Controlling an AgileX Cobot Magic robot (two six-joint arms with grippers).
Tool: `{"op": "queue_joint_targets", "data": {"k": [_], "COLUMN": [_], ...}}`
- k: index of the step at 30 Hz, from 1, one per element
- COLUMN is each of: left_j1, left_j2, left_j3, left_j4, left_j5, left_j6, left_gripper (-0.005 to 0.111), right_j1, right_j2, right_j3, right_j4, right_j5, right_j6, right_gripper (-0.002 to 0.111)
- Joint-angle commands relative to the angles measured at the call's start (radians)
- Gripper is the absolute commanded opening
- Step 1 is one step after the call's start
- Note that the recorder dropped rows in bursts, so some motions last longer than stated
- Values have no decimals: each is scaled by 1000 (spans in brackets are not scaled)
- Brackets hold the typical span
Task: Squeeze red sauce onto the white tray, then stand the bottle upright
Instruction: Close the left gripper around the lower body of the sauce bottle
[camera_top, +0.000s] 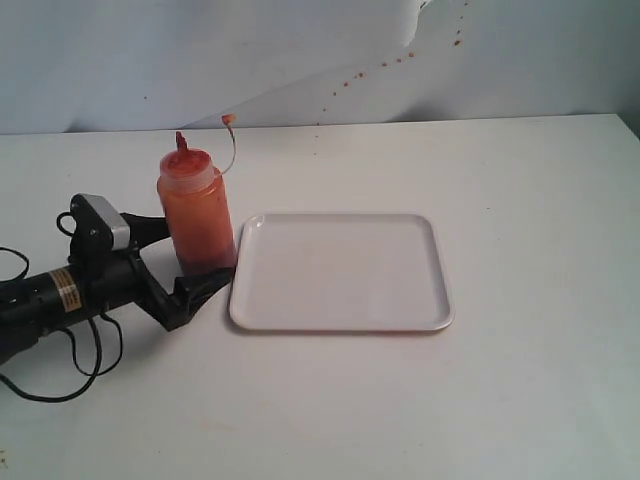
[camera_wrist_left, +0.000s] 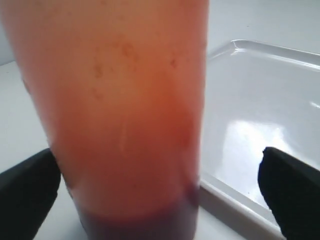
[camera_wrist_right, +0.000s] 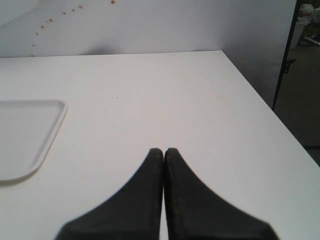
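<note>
The bottle (camera_top: 197, 215) stands upright on the table just left of the white tray (camera_top: 340, 270), its red nozzle up and its small cap hanging on a tether. My left gripper (camera_top: 185, 262) is open and straddles the bottle's base. In the left wrist view the bottle (camera_wrist_left: 120, 100) fills the middle; one finger (camera_wrist_left: 30, 190) is close against it, the other finger (camera_wrist_left: 290, 195) stands well apart over the tray's (camera_wrist_left: 260, 100) corner. No red sauce shows on the tray. My right gripper (camera_wrist_right: 164, 151) is shut on nothing above bare table, out of the exterior view.
Brownish-red specks (camera_top: 400, 58) dot the back wall. The table's right edge (camera_wrist_right: 270, 115) drops off beyond my right gripper. The tray's corner (camera_wrist_right: 25, 135) lies to one side of it. Black cables (camera_top: 60, 375) trail from the left arm.
</note>
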Motion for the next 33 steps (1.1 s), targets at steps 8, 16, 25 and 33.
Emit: {"op": "queue_joint_targets", "data": {"k": [8,16,25,33], "left_j1": [-6,-7,-7,-7], "left_j2": [6,117,144,144], "left_j3": [-114,-183,-214,-214], "left_j4": [24,67,57,53], "left_j5": [136,132,136,140], "left_j6": [-149,-178,-176,-176], "left_gripper": [104,104,104,77], "right_j1": [3,3,3,3], "right_j2": [-6,-6,-6,-6], "right_j3": [4,4,4,4], "right_j4": [-6,-6,-6,-6], "right_j5": [-3,-3,-3,-3], "right_j6": [-2,-2,-2,-2], "right_gripper": [0,0,0,0]}}
